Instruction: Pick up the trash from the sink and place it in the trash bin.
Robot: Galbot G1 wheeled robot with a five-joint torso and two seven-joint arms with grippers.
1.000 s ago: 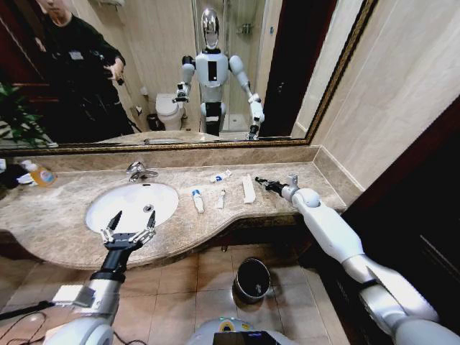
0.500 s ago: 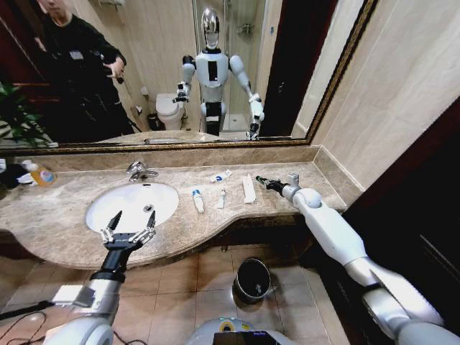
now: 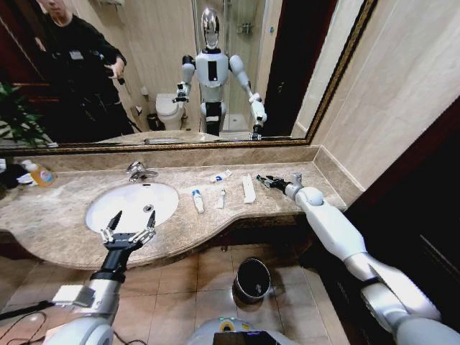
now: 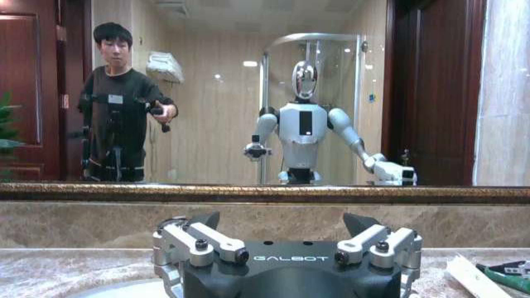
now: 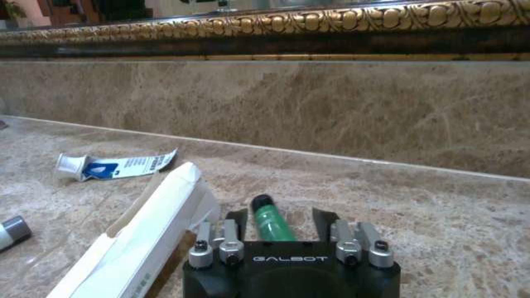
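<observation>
Two arms: we see the right gripper (image 3: 262, 180) out over the bench (image 3: 65, 237) near the back wall, and the left gripper (image 3: 128, 231) hanging at the front rim of the sink (image 3: 108, 198).
Right jaws: open, one finger on each side of the short green tube (image 5: 271, 222); we judge no grip yet.
Key relation: the green tube lies straight ahead between the jaws, its long axis running along the reach, dark cap pointing away toward the wall.
Nearer arm: the right, clearly; the left is well apart from all the trash.
Left jaws: spread wide, holding nothing.
Other trash: a flat white packet (image 3: 248, 189) just beside the green tube, and white tubes (image 3: 197, 200) with blue ends lying between it and the sink.
Materials: soft glossy plastic tube, creased card packet, polished beige marble.
Trash bin (image 3: 253, 279): round, black, metal-rimmed, on the floor below the bench edge.
</observation>
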